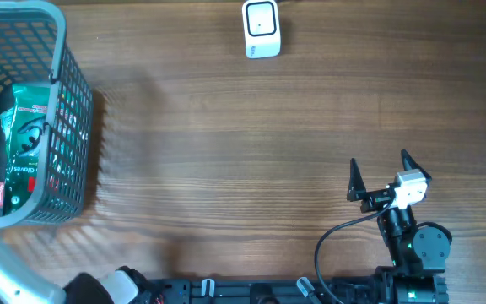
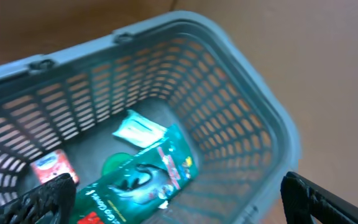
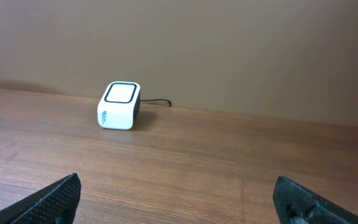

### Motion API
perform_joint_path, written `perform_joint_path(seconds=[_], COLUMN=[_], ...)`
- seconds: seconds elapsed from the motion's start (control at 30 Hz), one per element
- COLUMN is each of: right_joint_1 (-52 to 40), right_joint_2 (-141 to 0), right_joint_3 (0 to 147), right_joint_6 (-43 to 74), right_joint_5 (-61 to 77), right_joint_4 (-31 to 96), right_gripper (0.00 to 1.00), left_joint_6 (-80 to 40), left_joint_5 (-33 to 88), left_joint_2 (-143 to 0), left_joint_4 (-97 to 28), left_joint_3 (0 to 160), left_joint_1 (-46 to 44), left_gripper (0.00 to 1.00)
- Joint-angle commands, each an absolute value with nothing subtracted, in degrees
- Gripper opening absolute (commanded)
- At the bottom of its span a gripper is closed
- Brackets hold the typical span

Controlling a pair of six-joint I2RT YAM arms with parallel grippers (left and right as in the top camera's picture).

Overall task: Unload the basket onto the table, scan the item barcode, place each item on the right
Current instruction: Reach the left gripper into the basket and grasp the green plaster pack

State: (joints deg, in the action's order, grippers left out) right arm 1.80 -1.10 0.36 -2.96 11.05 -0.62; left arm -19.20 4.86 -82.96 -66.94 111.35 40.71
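The item, a green printed packet, lies inside the grey mesh basket at the table's left edge. In the left wrist view the same packet rests on the basket floor, tilted. My left gripper hovers open above the basket's inside, with the packet below and between its black fingers, apart from them. The white barcode scanner stands at the far middle of the table, seen too as a small white box. My right gripper is open and empty near the front right, pointed toward the scanner.
A white sachet and a small red-and-pink pack share the basket floor with the packet. The basket rim and its handle stand below the left gripper. A dark cable runs from the scanner. Bare wood lies between basket and scanner.
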Motion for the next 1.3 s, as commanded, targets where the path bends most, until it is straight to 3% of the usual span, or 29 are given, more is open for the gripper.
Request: perform_joint_path(seconds=[0.0, 0.17, 0.3, 0.57, 0.7, 1.07, 1.1, 1.17, 1.23, 1.27], right_joint_1=[1.45, 1.45, 1.45, 1.45, 1.45, 1.45, 1.45, 1.45, 1.45, 1.45], right_joint_2=[-1.02, -1.02, -1.02, -1.02, -1.02, -1.02, -1.02, -1.02, -1.02, -1.02], right_joint_3=[0.3, 0.3, 0.3, 0.3, 0.3, 0.3, 0.3, 0.3, 0.3, 0.3], right_joint_6=[-3.66, -3.66, -3.68, -3.68, -3.68, -3.68, -3.7, -3.68, -3.68, -3.68], right_joint_5=[10.31, 10.31, 10.31, 10.31, 10.31, 10.31, 10.31, 10.31, 10.31, 10.31], right_joint_4=[-0.78, -0.78, -0.78, -0.78, -0.78, -0.78, -0.78, -0.78, -0.78, -0.78], right_gripper=[1.0, 1.0, 1.0, 1.0, 1.0, 1.0, 1.0, 1.0, 1.0, 1.0], left_joint_6=[-18.13, -2.5, 3.18, 4.58, 11.99, 14.83, 14.81, 14.81, 14.79, 14.79], left_joint_5=[8.21, 16.91, 16.91, 18.17, 25.08, 24.36, 24.36, 24.38, 24.36, 24.25], left_joint_2=[-87.81, -96.51, -102.48, -112.95, -117.05, -118.65, -118.65, -118.65, -118.61, -118.61], left_joint_4=[-67.64, -67.57, -67.55, -68.29, -70.59, -70.65, -70.65, -71.0, -71.02, -71.02], left_joint_3=[111.09, 108.27, 106.87, 106.8, 106.8, 101.12, 100.62, 100.27, 100.29, 100.29], left_joint_1=[45.12, 45.76, 45.76, 45.76, 44.86, 39.0, 38.89, 38.83, 38.83, 38.85], left_gripper=[1.0, 1.0, 1.0, 1.0, 1.0, 1.0, 0.9, 0.52, 0.29, 0.24])
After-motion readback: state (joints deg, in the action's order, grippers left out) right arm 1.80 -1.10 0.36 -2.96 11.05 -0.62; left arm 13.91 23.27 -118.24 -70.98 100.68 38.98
